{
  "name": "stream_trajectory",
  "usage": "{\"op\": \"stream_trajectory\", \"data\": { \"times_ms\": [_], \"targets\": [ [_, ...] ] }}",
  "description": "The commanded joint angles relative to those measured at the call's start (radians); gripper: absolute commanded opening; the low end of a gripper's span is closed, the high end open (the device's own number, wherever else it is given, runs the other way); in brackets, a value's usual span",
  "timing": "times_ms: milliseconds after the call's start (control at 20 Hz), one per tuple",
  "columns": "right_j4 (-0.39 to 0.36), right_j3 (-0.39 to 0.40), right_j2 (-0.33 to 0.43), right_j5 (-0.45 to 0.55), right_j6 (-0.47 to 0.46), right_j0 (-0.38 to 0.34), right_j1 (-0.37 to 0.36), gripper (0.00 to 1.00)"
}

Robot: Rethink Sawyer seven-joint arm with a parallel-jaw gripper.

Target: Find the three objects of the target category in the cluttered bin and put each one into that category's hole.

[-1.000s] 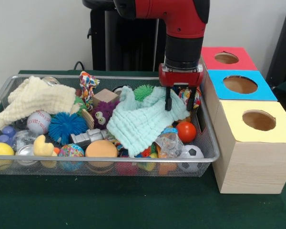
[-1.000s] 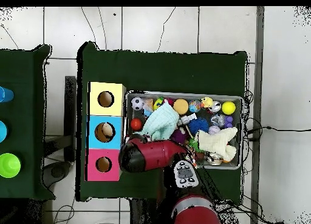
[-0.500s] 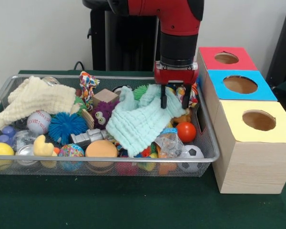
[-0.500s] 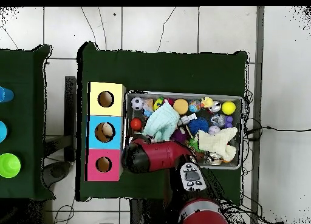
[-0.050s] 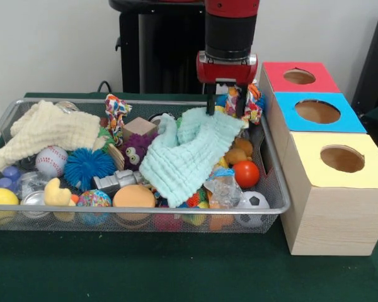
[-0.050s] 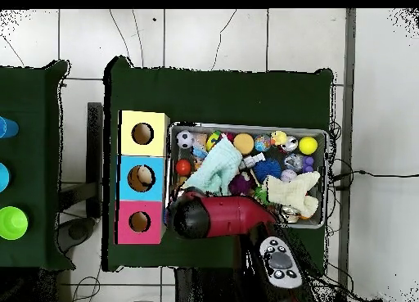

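My gripper (image 5: pixel 225 109) hangs over the back right corner of the wire bin (image 5: pixel 176 209). It is shut on a colourful knotted rope toy (image 5: pixel 247 102), which hangs between and to the right of the fingers, clear of the pile. A mint cloth (image 5: pixel 186 154) lies just below the fingertips, its top edge touching them. Right of the bin stand a red-topped box (image 5: pixel 321 82), a blue-topped box (image 5: pixel 349 123) and a yellow-topped box (image 5: pixel 315 170), each with a round hole. In the overhead view the red arm (image 6: pixel 217 217) hides the gripper.
The bin holds a cream cloth (image 5: pixel 47 129), a baseball (image 5: pixel 50 160), a blue spiky ball (image 5: pixel 88 167), a purple plush (image 5: pixel 135 151), a red ball (image 5: pixel 246 173), a soccer ball (image 5: pixel 252 202) and a second rope toy (image 5: pixel 116 113). The red box stands close to the gripper's right.
The gripper has risen and shifted slightly left, carrying the colourful rope toy up out of the pile. The mint cloth's top edge has lifted a little with it.
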Motion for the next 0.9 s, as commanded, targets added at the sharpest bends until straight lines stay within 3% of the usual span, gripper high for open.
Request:
{"op": "stream_trajectory", "data": {
  "times_ms": [50,350,900],
  "targets": [
    [0.003,0.055,0.107,0.154,-0.064,-0.085,-0.052,1.00],
    [-0.020,0.060,0.129,0.156,-0.066,-0.123,-0.051,1.00],
    [-0.035,0.062,0.136,0.123,-0.030,-0.112,-0.028,1.00]
  ]
}}
